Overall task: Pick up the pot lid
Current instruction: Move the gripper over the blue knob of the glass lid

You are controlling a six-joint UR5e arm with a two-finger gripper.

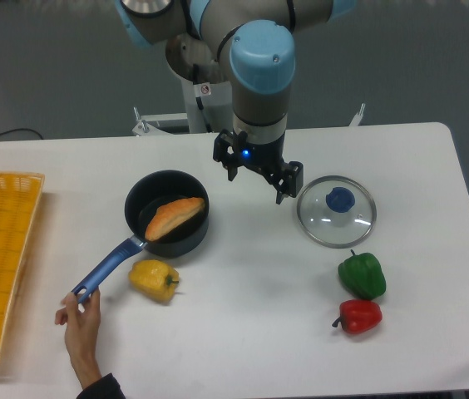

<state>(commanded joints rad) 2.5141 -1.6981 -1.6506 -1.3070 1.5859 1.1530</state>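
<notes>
Open jaws beside the glass lid

Gripper (259,184) over the table (251,332), fingers parted wide, nothing held between them. Pot lid (334,230) lies on the table just beside them, toward the view's right, blue knob (340,199) up. Green pepper (362,276) nearer the camera than the lid; red pepper (358,317) near it. On the view's left, black pan (188,242) with a brown bread-like piece (172,218) inside. Human hand (82,328) at the end of its blue handle (108,267). Yellow pepper (153,279) near the pan; yellow crate (20,184) at the frame's left edge.
</notes>
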